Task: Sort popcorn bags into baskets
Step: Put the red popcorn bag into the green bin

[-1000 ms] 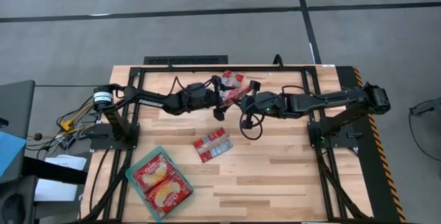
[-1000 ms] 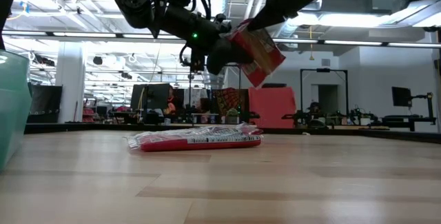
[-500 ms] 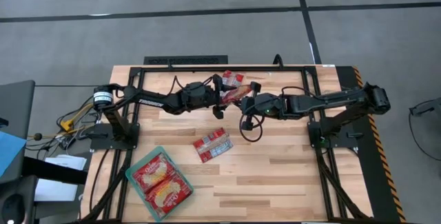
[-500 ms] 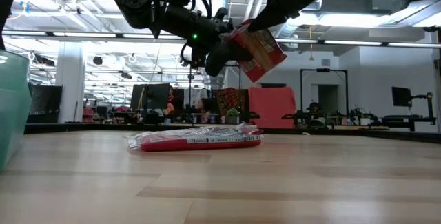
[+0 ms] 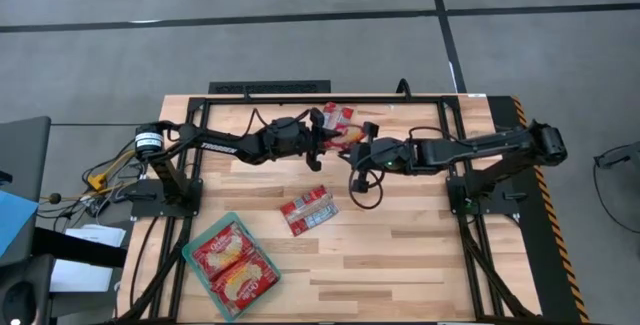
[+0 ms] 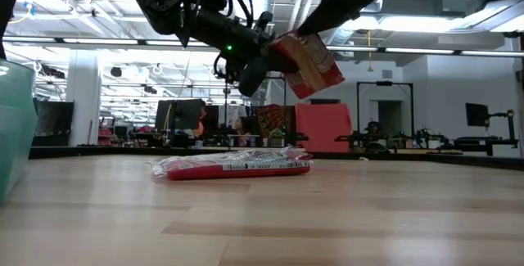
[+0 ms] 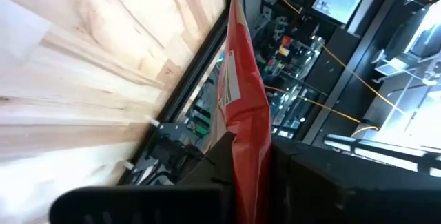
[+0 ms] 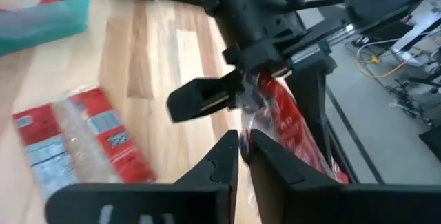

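A red popcorn bag hangs in the air over the table's far middle, between my two grippers. My left gripper reaches in from the left and is shut on it. My right gripper comes from the right; its fingertips stand a narrow slit apart at the bag's crinkled clear end. A narrower bag lies flat on the table's middle. Another bag lies at the far edge. The teal basket sits near the front left with two squarish packets flat inside. My left gripper pinches the bag's end between its two fingers, which lie nearly level and come from the table's left. The bag stands edge-on in the hold, tilted and lifted clear of the table. My right gripper is at the bag's clear end; I cannot tell whether it touches it.
A black frame rail runs along the far edge, just behind the grippers. A loop of cable hangs under my right arm. Bare wood lies between the flat bag and the basket.
My left gripper has rolled a little and shut on the hanging bag; its fingers stood wide apart on either side of it a second ago. The bag has tipped slightly toward level while staying in the air. Neither arm has shifted its place.
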